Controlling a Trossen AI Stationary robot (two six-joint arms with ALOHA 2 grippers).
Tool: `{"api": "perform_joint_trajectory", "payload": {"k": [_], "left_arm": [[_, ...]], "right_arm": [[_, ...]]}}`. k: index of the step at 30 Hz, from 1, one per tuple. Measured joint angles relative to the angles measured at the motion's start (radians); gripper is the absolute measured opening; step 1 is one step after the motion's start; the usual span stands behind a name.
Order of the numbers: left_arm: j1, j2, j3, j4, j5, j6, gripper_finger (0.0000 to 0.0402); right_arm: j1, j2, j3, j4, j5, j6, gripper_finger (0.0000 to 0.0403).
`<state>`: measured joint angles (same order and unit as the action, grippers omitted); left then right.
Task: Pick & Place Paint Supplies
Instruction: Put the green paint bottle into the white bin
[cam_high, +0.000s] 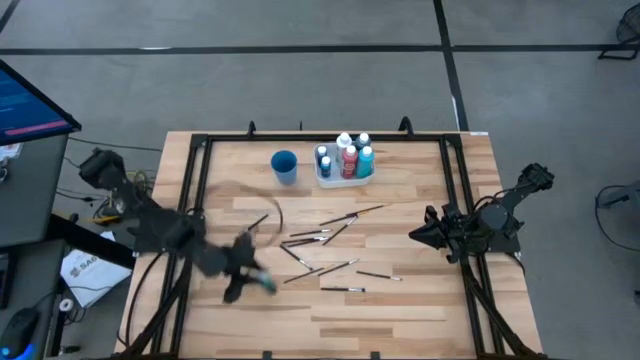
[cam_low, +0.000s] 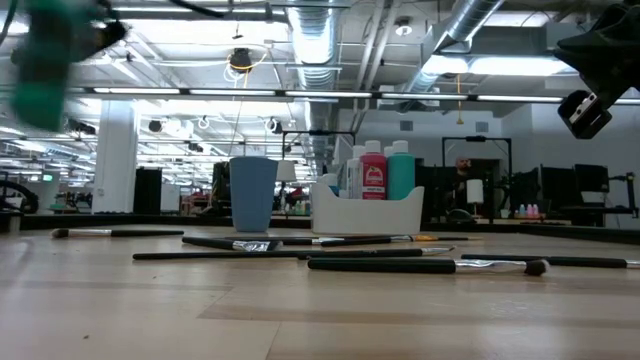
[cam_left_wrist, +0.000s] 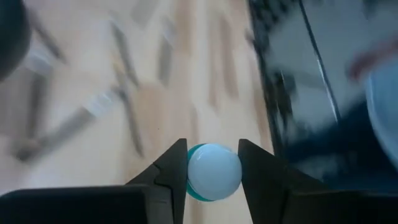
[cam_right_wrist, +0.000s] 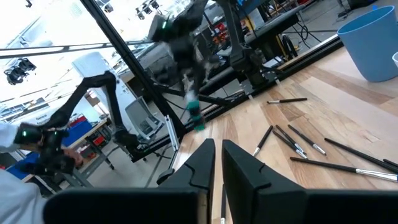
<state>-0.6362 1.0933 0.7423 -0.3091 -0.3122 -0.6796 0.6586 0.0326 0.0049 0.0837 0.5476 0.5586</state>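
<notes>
**benchrat:** Why is the left gripper (cam_left_wrist: 212, 167) carrying that little teal bottle (cam_left_wrist: 213, 172) by its top like that?

**servo_sam:** Looks deliberate to me. In the left wrist view the two fingers sit either side of the white cap, clamped on it, so the bottle hangs below. The cap is the narrow bit, so it's an easy pinch. From above you can see it at the near-left part of the table (cam_high: 400, 310), teal blob just past the claw, and it's lifted off the wood. The low view catches it high up as a green smear.

**benchrat:** And the rest of the paint stuff?

**servo_sam:** The other bottles (cam_high: 347, 158) stand packed upright in the white tray (cam_high: 322, 180) at the far middle, with the blue cup (cam_high: 284, 166) just beside it on the left. So my guess is the teal one is headed for the tray to join its mates. The brushes (cam_high: 325, 240) lie scattered flat across the middle of the table, none in the cup yet, so that part of the job looks untouched.

**benchrat:** Right arm doing anything?

**servo_sam:** Nope. The right gripper (cam_right_wrist: 216, 148) is parked at the right side, hovering over the table, fingers pressed nearly together with nothing between them. I'd say it's keeping out of the way.

**benchrat:** Any risk?

**servo_sam:** A round cap could slip in a swing, maybe. The tray looks crowded too.
</notes>
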Motion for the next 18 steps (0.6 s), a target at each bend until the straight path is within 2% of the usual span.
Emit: {"api": "perform_joint_trajectory", "payload": {"k": [4,8,13,18], "left_arm": [[0.200,-0.059,0.051,0.019,-0.074,0.130,0.0110],[0.412,-0.031,0.135,0.094,-0.082,0.328,0.0110],[0.650,0.106,0.247,0.120,-0.076,0.349,0.0111],[0.759,0.296,0.368,0.156,-0.035,0.354,0.0111]], "right_arm": [[0.000,0.000,0.000,0.000,0.000,0.000,0.0024],[0.000,0.000,0.000,0.000,0.000,0.000,0.0023],[0.000,0.000,0.000,0.000,0.000,0.000,0.0024],[0.000,0.000,0.000,0.000,0.000,0.000,0.0024]]}}
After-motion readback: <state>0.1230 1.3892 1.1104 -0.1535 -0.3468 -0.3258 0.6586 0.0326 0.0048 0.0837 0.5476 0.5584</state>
